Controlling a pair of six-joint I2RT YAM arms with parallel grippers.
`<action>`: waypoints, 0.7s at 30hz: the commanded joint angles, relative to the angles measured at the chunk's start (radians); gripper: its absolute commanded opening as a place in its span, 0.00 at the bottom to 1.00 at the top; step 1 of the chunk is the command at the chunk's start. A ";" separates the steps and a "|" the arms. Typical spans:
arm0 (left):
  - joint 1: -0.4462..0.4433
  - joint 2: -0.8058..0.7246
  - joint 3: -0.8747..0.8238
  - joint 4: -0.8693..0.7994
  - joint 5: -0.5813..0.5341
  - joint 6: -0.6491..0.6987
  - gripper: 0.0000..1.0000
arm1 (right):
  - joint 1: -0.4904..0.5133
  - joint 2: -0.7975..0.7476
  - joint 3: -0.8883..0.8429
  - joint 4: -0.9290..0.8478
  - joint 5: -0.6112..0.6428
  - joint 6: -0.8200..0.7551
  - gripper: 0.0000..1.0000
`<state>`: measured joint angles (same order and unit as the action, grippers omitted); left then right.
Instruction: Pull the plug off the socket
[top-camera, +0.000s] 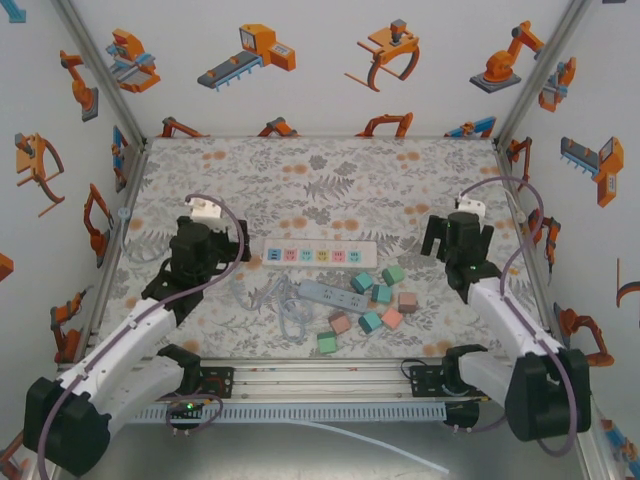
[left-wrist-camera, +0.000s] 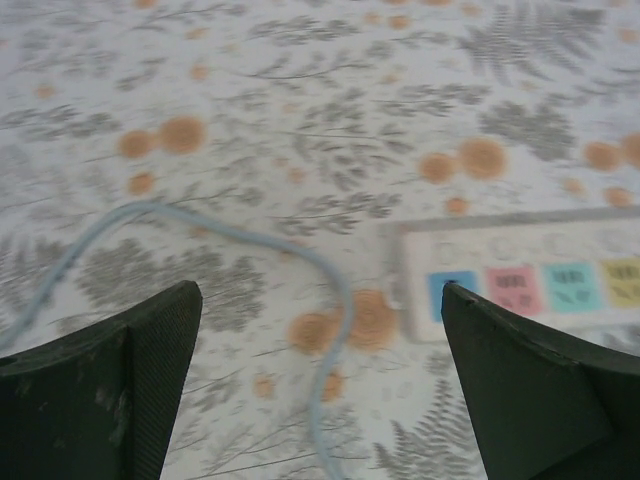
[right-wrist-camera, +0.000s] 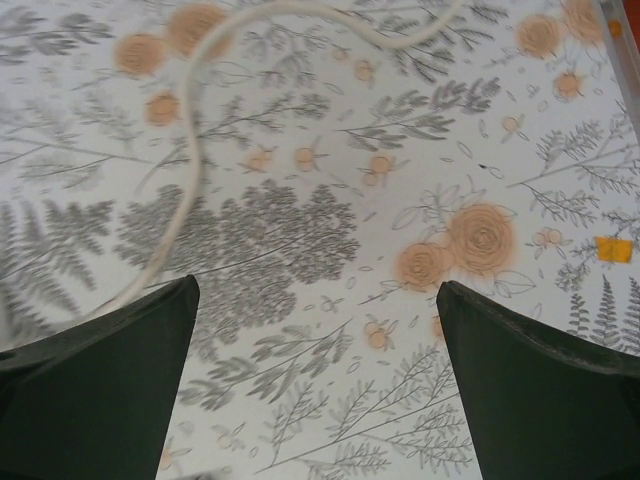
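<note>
Left tool (left-wrist-camera: 320, 290): released, fingers (left-wrist-camera: 110, 390) wide apart, nothing between them; it hangs over the left part of the flowered worktop (top-camera: 300, 170). A pale blue cable (left-wrist-camera: 150, 207) curves across the cloth below it.

Just right of that tool lies the white socket strip (top-camera: 320, 252), flat at the worktop's middle, with a row of coloured labels. No plug sits in it.

Near its front edge lies a grey-blue strip (top-camera: 333, 293), a cable tangle (top-camera: 278, 300) at its left end. Coloured blocks (top-camera: 381, 293) are scattered around its right end.

Right tool (right-wrist-camera: 317, 288): released, holding nothing, well apart from the strips. A white cord (right-wrist-camera: 188, 160) lies below it.
</note>
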<state>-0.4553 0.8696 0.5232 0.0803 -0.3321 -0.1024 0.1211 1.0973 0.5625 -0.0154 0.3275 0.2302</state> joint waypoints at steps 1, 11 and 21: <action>0.065 -0.044 -0.051 0.071 -0.209 0.099 0.97 | -0.050 0.090 -0.022 0.176 0.012 -0.015 0.93; 0.239 -0.017 -0.224 0.310 -0.169 0.101 0.97 | -0.075 0.364 0.003 0.459 -0.106 -0.131 0.91; 0.305 0.198 -0.230 0.477 -0.085 0.078 0.97 | -0.096 0.400 -0.145 0.802 -0.130 -0.188 0.96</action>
<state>-0.1631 1.0405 0.2989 0.4629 -0.4541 -0.0151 0.0429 1.4765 0.4496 0.6147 0.2199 0.0658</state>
